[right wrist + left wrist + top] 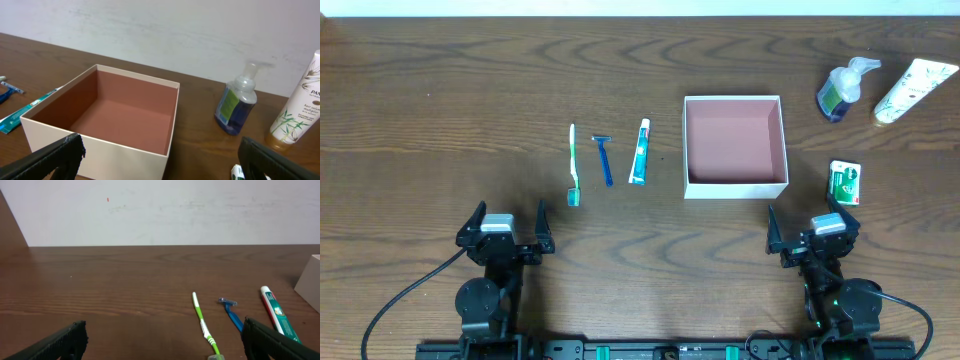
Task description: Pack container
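Note:
The container (735,187), a square white box with a dusty-pink inside, stands empty right of centre; it shows left of centre in the right wrist view. Left of it lie a green toothbrush (573,165), a blue razor (604,158) and a toothpaste tube (639,152), side by side. My left gripper (510,212) is open near the front edge, below the toothbrush (202,325), holding nothing. On the right, my other gripper (807,222) is open and empty just in front of the container's right corner.
A blue pump bottle (842,90) and a white lotion tube (914,90) stand at the back right. A small green-and-white packet (845,182) lies right of the container, close to my right gripper. Cables trail from both grippers.

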